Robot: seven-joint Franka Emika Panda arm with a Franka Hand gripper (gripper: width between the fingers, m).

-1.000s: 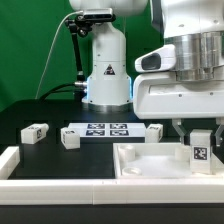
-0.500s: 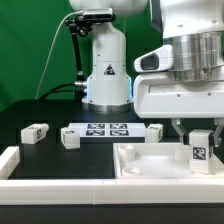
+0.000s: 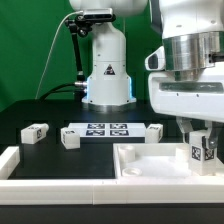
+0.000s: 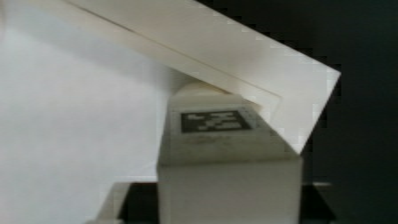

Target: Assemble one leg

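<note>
My gripper (image 3: 200, 138) is shut on a leg (image 3: 200, 150), a small white block with a marker tag, held upright and slightly tilted over the right corner of the large white square piece (image 3: 150, 162). In the wrist view the leg (image 4: 217, 135) runs down between my dark fingers (image 4: 143, 205), its tag facing the camera, and its far end meets the raised corner of the white piece (image 4: 196, 50). Whether it is seated in the corner I cannot tell. Three more legs lie on the black table: one (image 3: 35, 132), another (image 3: 70, 138) and a third (image 3: 152, 132).
The marker board (image 3: 100, 129) lies flat between the loose legs. A white raised border (image 3: 10, 160) runs along the table's front at the exterior view's left. The robot base (image 3: 105, 65) stands behind the board.
My wrist has turned about its axis and the hand's housing now shows a different face. The held leg has turned with it and sits slightly more tilted at the same corner.
</note>
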